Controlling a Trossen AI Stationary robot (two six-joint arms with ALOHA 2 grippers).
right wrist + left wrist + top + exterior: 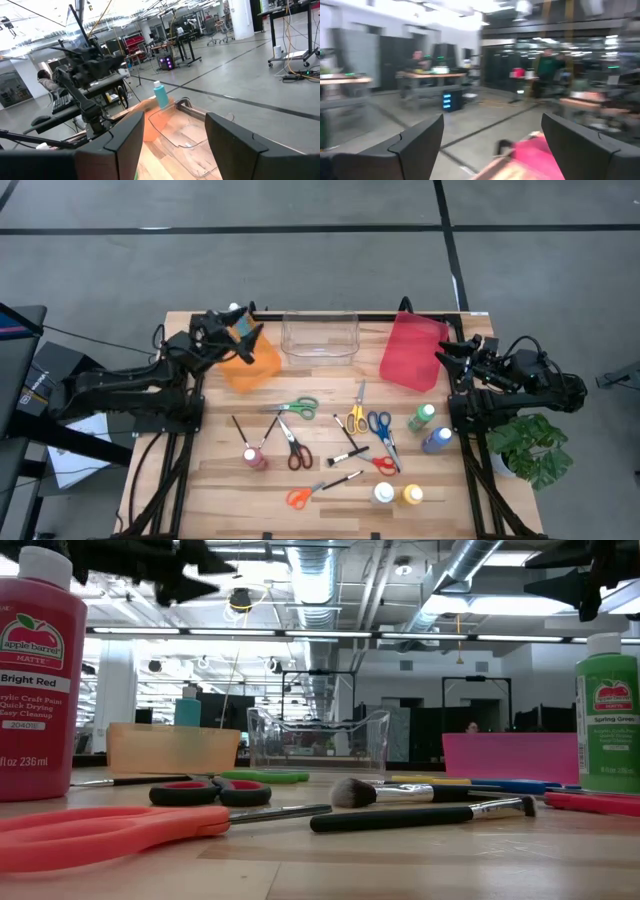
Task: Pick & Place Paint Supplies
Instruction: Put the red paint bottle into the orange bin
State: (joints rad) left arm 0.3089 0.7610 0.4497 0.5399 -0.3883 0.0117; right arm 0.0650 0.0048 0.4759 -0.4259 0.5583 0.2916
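Note:
My left gripper (243, 333) (492, 145) is open and empty, raised over the orange bin (250, 363), where a blue bottle (160, 95) stands upright. My right gripper (443, 353) (175, 142) is open and empty, raised by the red bin's (412, 350) right side. On the table lie scissors with green (300, 407), yellow (356, 419), blue (380, 426), red (384, 466) and orange (299, 497) handles, plus thin dark brushes (346, 454). Green (421, 417), blue (437, 440), white (383, 493), yellow (411, 495) and red (254, 457) bottles stand upright.
The clear bin (320, 338) sits between the orange and red bins at the table's far edge. A potted plant (532, 448) stands off the table's right side. The low view looks past a big red bottle (35, 680) and orange scissors (110, 830).

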